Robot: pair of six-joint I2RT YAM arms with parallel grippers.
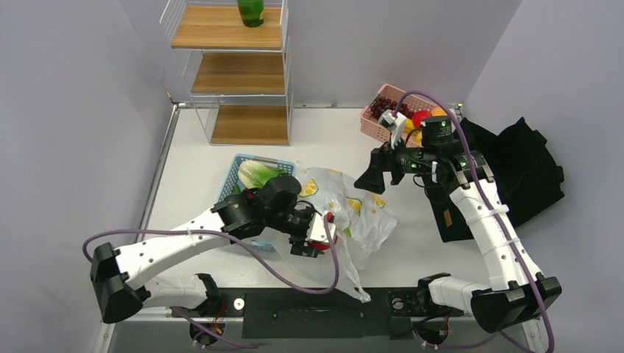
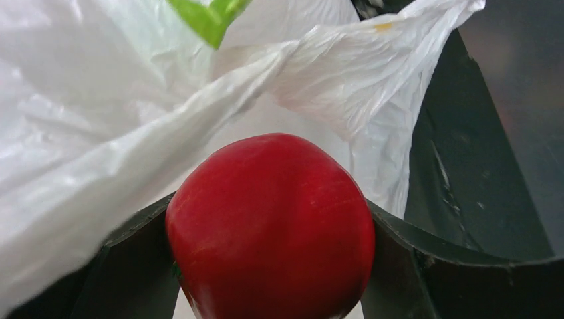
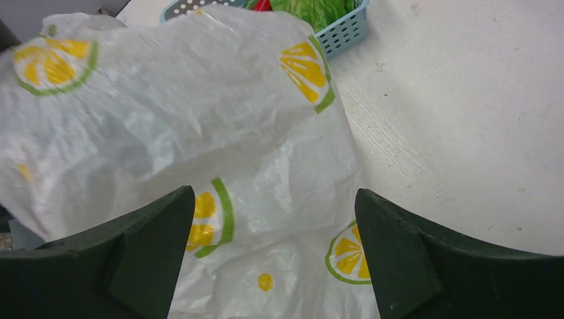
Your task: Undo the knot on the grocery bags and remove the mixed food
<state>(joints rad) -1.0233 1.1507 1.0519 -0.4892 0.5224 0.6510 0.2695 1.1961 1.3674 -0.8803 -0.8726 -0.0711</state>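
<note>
Left gripper: jaws clamped on a red tomato, which touches both inner faces. The grocery bag lies crumpled just beyond the jaws and to their left.

Right gripper: jaws wide apart, holding nothing. The citrus-printed grocery bag shows through the gap. Further out, past the bag, a blue basket stands on the white table.

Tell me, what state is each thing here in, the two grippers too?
Grocery bag, lying crumpled on the table.
Left gripper, closed on a red tomato at the bag.
Right gripper, open, empty, above the bag.
Blue basket, holding lettuce.
Pink basket, filled with grapes and other fruit.
Black tote, slumped on the table.
</note>
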